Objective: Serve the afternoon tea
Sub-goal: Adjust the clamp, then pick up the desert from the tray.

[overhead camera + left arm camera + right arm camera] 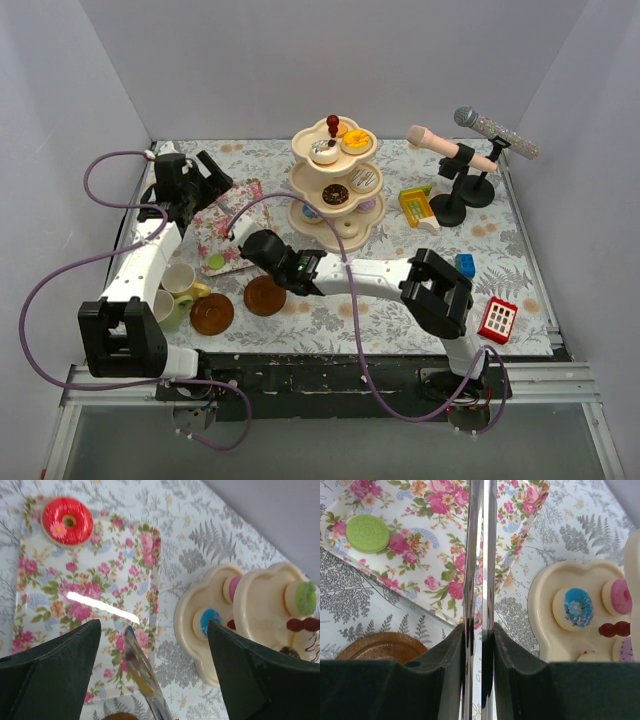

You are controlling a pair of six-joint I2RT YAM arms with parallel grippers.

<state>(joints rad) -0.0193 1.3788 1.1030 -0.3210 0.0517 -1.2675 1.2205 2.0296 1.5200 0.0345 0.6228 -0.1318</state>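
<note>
Far left: left gripper (153, 622) over the floral tray (100, 565), jaws wide apart, holding and touching nothing. Near edge, beside the left arm: pastel cups (180, 280) clustered together, with two brown saucers (212, 313) just to their right. On the tray: a red donut (67, 521) at one end, a green disc (367, 532) at the other. Centre: right gripper (479, 632), jaws narrow and clamped on the metal tongs (474, 555), whose two blades lie nearly together and reach over the tray. Right of it: three-tier stand (542, 600), red knob (332, 122) on top. It carries sweets on every tier, among them a blue-iced donut (572, 607) and a pink sweet (620, 596) on the lowest.
</note>
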